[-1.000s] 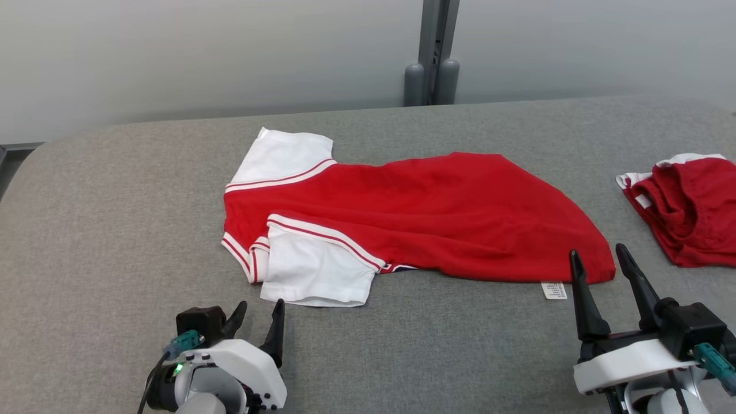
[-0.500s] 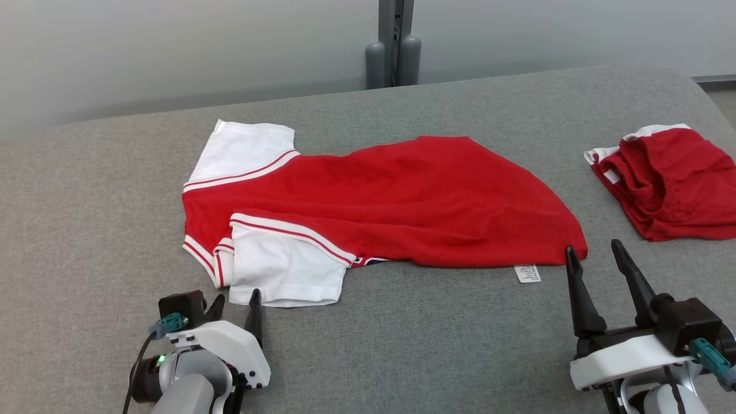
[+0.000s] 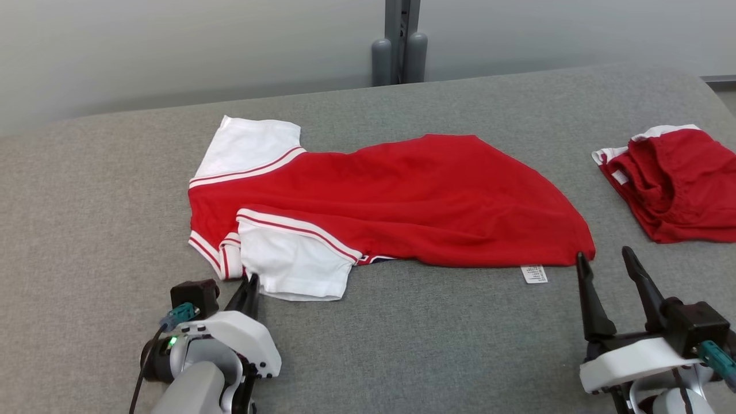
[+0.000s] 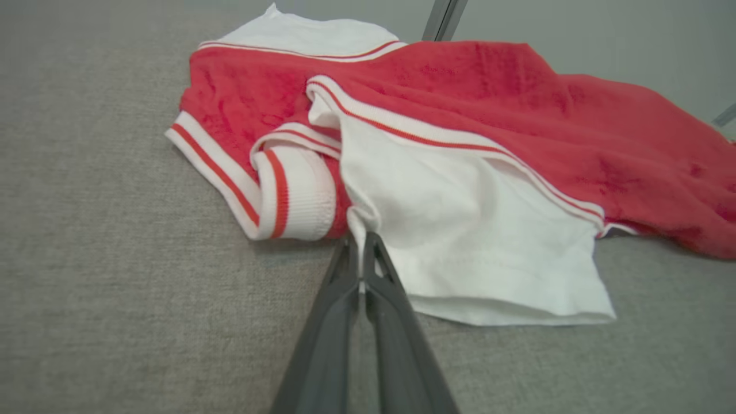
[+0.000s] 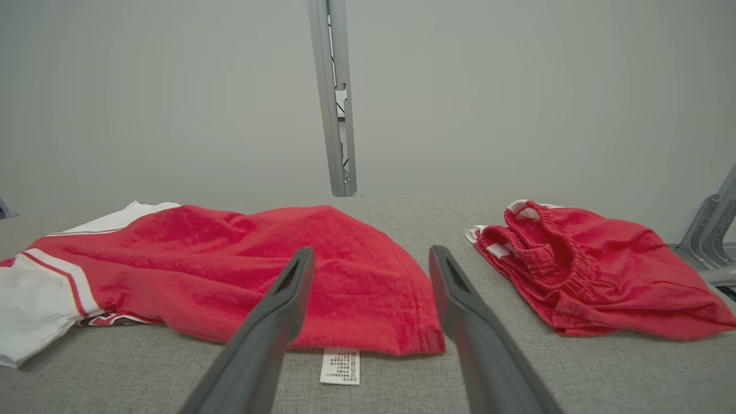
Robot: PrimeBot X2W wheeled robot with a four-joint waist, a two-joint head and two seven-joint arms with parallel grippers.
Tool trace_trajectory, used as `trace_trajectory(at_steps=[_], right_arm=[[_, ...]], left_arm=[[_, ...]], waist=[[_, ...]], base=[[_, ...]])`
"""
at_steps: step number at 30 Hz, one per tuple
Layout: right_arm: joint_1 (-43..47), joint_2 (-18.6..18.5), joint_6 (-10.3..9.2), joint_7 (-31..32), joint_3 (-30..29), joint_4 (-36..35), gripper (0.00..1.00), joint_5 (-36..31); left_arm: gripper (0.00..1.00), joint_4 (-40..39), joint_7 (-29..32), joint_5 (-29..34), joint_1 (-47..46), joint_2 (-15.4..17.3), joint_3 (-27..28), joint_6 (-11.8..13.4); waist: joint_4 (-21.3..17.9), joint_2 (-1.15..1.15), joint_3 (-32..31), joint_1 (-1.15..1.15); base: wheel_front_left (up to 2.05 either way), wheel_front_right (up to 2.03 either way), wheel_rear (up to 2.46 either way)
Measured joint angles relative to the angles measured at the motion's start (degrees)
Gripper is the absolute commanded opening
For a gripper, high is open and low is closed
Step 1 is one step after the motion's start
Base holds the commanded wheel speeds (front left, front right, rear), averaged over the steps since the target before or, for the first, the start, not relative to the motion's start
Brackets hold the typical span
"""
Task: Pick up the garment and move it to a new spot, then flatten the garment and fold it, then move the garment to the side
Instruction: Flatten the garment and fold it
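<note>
The garment (image 3: 402, 195) is a red shirt with white sleeves, lying spread across the grey padded table (image 3: 86, 201). My left gripper (image 3: 250, 283) is shut at the near-left corner of the front white sleeve (image 3: 293, 267). In the left wrist view, the sleeve's edge (image 4: 460, 241) puckers down into the closed tips of that gripper (image 4: 360, 244), beside the striped collar rib (image 4: 287, 195). My right gripper (image 3: 606, 259) stands open just in front of the red hem corner. The right wrist view shows its fingers (image 5: 371, 253) either side of that hem (image 5: 356, 287), apart from it, with a white label (image 5: 340, 365) below.
A second red garment (image 3: 673, 184) lies crumpled at the table's right end, also seen in the right wrist view (image 5: 592, 276). A grey post (image 3: 399, 52) rises behind the table's far edge. Bare grey padding stretches along the front and left.
My left gripper moved forward to the white sleeve's near corner and shut on its edge. The right gripper stays open by the hem. The head camera has shifted.
</note>
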Motion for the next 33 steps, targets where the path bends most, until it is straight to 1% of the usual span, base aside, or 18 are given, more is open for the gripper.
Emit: trace_trajectory(at_steps=[3,6,13,20,26,33], right_arm=[[0.5,0.0,0.0,0.0,-1.9,2.1,1.0,-0.3],[1.1,0.0,0.0,0.0,-3.9,4.8,1.0,-0.3],[0.7,0.0,0.0,0.0,-7.2,10.9,1.0,0.3],[-0.8,0.0,0.0,0.0,-8.6,15.1,1.0,0.3],[-2.6,0.0,-0.01,0.0,-9.6,17.6,1.0,0.3],[-6.9,0.0,0.0,0.5,-9.5,26.2,1.0,-1.6]], left_arm=[[0.0,-3.6,-0.6,0.4,0.2,0.1,0.6,0.1],[0.0,-12.2,-0.7,2.5,2.1,1.3,2.9,1.2],[0.0,-31.0,-0.7,6.2,12.8,2.2,7.0,3.2],[0.0,-43.7,-0.4,7.8,19.8,2.7,6.7,4.6],[0.0,-50.3,1.5,8.4,22.9,3.9,6.9,6.7],[0.0,-49.4,2.5,7.5,24.0,3.9,7.0,7.3]], waist=[[0.7,0.0,0.0,0.0],[1.5,0.0,0.0,0.0],[3.7,0.0,0.1,0.0],[6.1,0.0,0.1,0.0],[8.0,0.0,0.3,0.0],[9.3,0.0,0.8,0.0]], base=[[0.0,0.0,0.0],[0.0,0.0,0.0],[0.0,0.0,0.0],[0.0,0.0,0.0],[0.0,0.0,0.0],[0.0,0.0,0.0]])
